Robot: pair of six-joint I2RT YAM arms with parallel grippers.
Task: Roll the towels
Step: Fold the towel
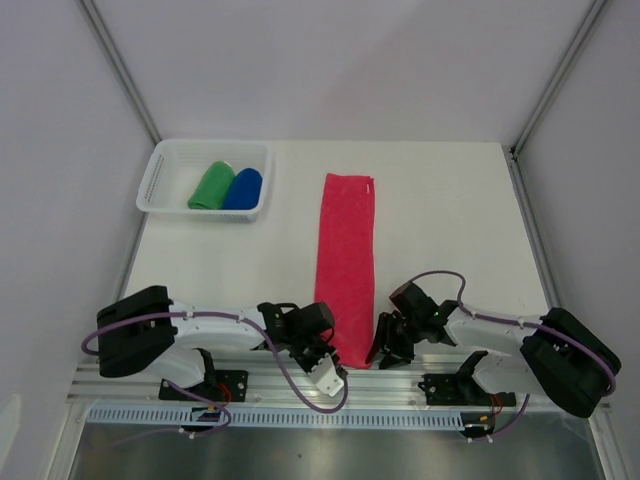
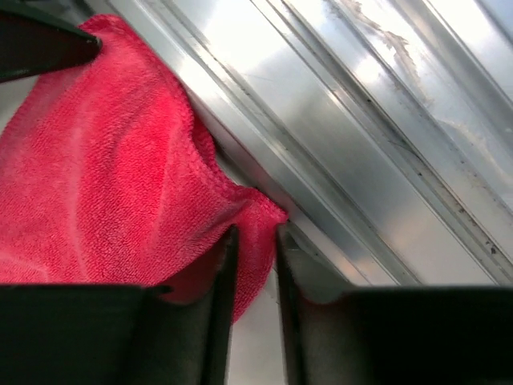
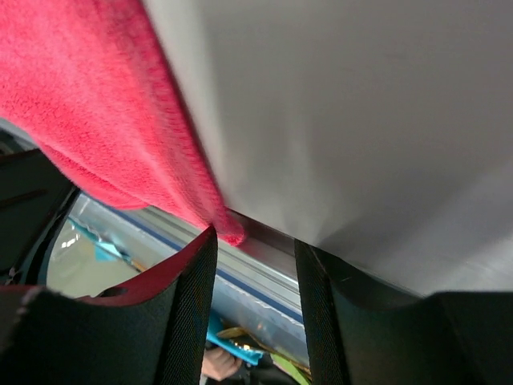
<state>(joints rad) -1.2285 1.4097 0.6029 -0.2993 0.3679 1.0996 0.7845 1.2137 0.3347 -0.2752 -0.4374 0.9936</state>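
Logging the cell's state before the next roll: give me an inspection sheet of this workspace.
Surface: white table, no stains seen.
Job's things: pink-red cloth towel lies flat in a long strip at centre; green rolled towel and blue rolled towel lie side by side in the white plastic mesh basket, far left.
Clutter: nothing seen.
Grippers: left gripper slightly open around the pink-red towel's near left corner; right gripper open, the near right corner at one fingertip.
Cables: purple cables loop along both arms.
Surroundings: white enclosure walls; aluminium rail at near edge.
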